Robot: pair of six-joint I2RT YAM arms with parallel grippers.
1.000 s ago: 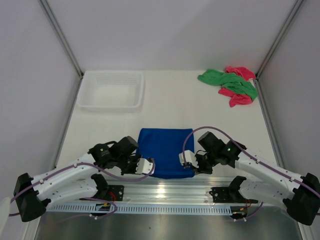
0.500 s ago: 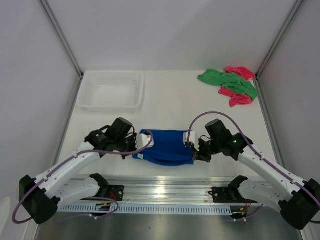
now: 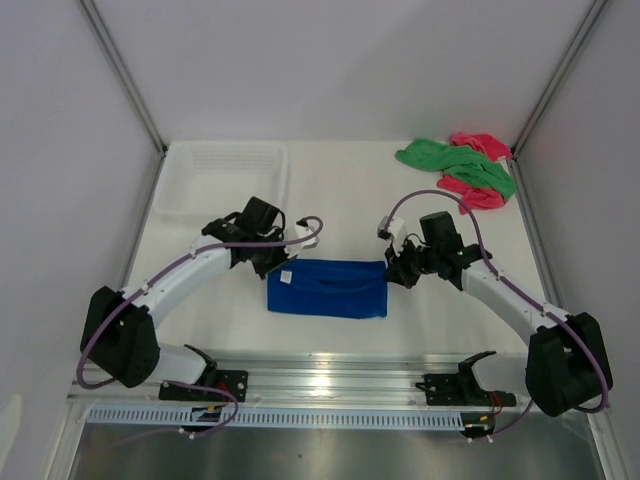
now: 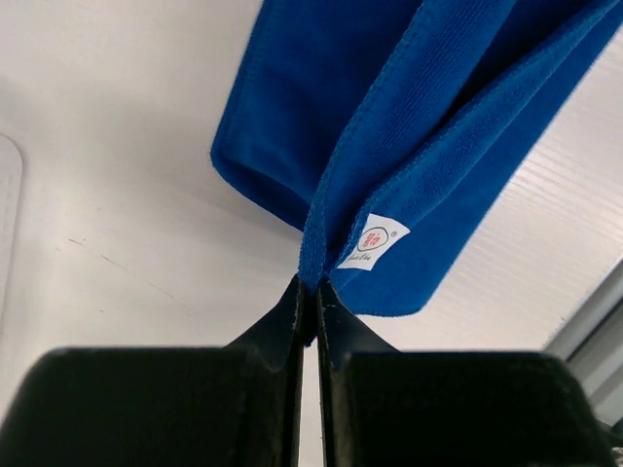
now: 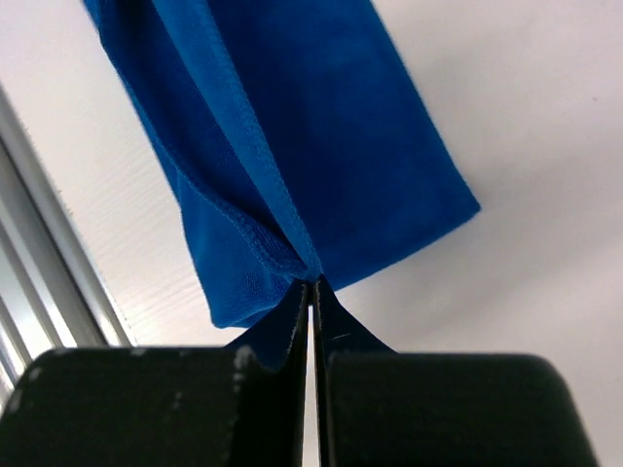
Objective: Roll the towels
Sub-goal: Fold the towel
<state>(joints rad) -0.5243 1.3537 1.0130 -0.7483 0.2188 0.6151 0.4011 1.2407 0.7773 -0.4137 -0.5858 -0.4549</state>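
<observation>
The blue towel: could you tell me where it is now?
Top view: the blue towel lies folded at near centre, its far corners pinched by the left gripper and right gripper.

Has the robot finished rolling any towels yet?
None rolled yet. The blue towel lies folded double into a strip, not a roll. The left pincer and right pincer each pinch one end of it. The green towel and pink towel lie crumpled in the far corner, untouched.

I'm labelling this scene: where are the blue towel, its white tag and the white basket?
blue towel (image 3: 327, 290): top external view, middle of the folded cloth.
white tag (image 4: 371, 242): left wrist view, centre of the printed label.
white basket (image 3: 185, 211): top external view, bare near rim.
</observation>
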